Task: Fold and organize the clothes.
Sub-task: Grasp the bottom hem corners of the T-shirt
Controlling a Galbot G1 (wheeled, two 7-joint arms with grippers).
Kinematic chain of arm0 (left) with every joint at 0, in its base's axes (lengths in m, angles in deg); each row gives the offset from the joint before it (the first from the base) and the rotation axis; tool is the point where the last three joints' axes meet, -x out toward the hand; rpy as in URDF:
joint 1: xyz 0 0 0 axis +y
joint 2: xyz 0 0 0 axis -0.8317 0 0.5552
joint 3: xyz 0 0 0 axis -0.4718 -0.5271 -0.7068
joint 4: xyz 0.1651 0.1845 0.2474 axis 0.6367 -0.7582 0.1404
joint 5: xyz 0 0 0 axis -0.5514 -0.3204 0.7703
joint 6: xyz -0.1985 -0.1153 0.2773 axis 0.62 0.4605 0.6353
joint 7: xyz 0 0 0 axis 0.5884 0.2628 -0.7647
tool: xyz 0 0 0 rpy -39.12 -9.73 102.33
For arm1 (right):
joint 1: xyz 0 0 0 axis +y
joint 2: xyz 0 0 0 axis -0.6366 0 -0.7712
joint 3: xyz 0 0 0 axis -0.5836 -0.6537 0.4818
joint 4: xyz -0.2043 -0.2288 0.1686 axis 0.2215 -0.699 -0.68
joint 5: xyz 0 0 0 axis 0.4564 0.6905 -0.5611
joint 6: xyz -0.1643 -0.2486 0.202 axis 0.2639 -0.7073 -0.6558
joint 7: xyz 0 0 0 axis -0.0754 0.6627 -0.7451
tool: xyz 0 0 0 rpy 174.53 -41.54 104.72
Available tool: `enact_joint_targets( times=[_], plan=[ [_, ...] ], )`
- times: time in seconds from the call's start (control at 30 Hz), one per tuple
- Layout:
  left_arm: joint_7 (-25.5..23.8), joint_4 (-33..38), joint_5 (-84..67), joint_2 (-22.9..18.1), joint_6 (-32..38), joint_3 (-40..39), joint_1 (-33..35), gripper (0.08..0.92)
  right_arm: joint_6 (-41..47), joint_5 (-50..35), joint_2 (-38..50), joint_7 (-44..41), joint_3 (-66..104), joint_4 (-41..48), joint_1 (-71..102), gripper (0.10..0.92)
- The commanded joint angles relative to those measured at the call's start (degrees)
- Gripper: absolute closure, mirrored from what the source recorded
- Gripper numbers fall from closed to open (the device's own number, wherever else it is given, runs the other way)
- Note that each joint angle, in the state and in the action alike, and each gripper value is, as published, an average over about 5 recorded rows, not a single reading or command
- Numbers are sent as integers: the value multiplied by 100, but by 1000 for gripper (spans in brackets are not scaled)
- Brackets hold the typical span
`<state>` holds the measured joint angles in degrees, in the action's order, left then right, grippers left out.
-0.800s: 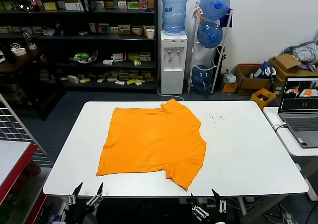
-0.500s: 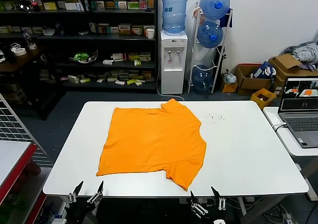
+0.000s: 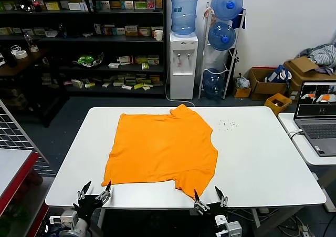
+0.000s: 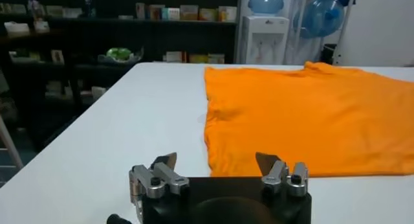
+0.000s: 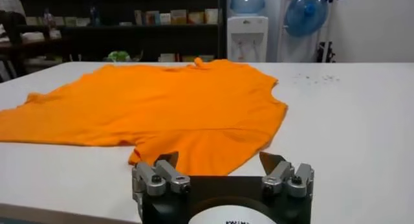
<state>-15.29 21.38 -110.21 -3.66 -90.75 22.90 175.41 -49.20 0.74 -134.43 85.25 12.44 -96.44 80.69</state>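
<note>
**Both claws open, nothing held**

The shirt [image 3: 163, 150] lay flat on the counter [image 3: 262, 158], just ahead of my left claw [image 3: 94, 191] and right claw [image 3: 209, 195]. Pinching one layer could have bunched the hem.

both grippers are built alike: left gripper [image 4: 217, 170] and right gripper [image 5: 220, 169] are fitted with dark pointed fingertips on silver metal links (black screws at the pivots), mounted on black housings; a white wrist section with dark lettering is seen behind the right.

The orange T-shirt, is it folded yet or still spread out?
Spread out: the orange T-shirt lies flat on the white table, one sleeve showing.
</note>
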Motion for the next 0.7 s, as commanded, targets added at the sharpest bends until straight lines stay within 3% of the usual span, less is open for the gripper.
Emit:
enact_joint_targets(
  times=[0.03,0.1,0.3,0.7],
  plan=[
    [-33,-401,-107,10,-154,-69,-406,177,136,144,-170,79,-233,315,-288,207],
    [-31,-403,-107,2,-168,-93,-406,177,124,199,-210,84,-252,377,-298,224],
    [-17,-433,-96,-21,-237,-163,-418,189,139,199,-204,115,-231,396,-317,380],
    [-27,-419,-100,-34,-246,-233,-400,508,147,190,-165,168,-150,335,-182,727]
  ],
)
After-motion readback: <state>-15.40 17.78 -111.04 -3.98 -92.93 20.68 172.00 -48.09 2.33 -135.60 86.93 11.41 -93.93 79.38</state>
